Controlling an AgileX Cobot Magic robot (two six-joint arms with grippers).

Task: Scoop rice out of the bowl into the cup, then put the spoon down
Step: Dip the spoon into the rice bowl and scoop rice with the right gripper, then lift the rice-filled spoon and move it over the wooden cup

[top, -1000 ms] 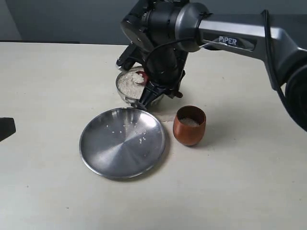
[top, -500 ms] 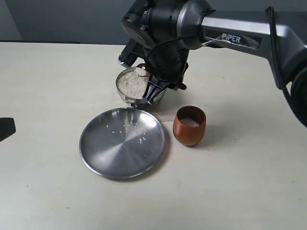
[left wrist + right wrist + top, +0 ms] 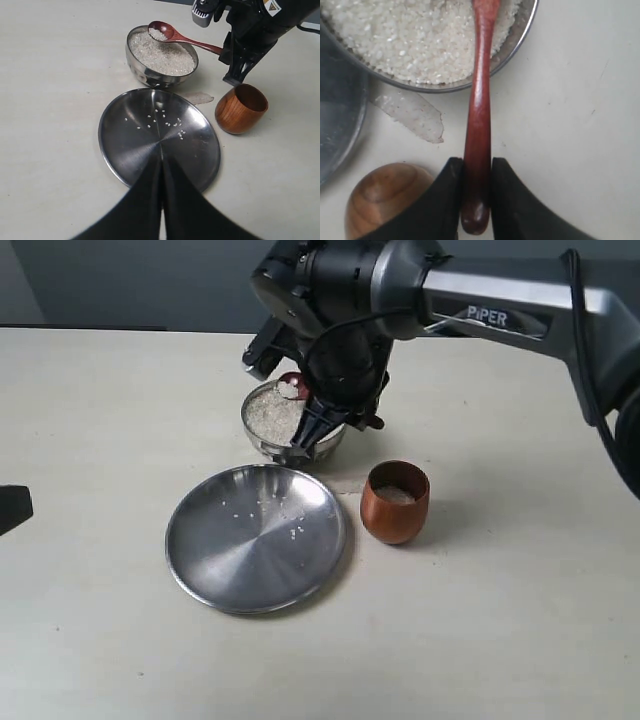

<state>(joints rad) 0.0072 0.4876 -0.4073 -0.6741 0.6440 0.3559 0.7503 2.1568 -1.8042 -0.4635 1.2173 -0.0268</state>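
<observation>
Fingers of the right gripper, 2 black ones, are squeezing the spoon handle near its end; the scoop is hanging over the bowl, carrying a little rice.

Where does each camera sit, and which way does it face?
Exterior: raised off the arms, looking down on table, plate, bowl, cup; right arm reaches over the bowl.
Left wrist: behind the shut left fingers, facing across the plate toward bowl and cup; right arm shows too.
Right wrist: behind the right fingers, clamped on the spoon handle, facing the bowl's rice.
Shared: all three show bowl, rice, cup.
</observation>
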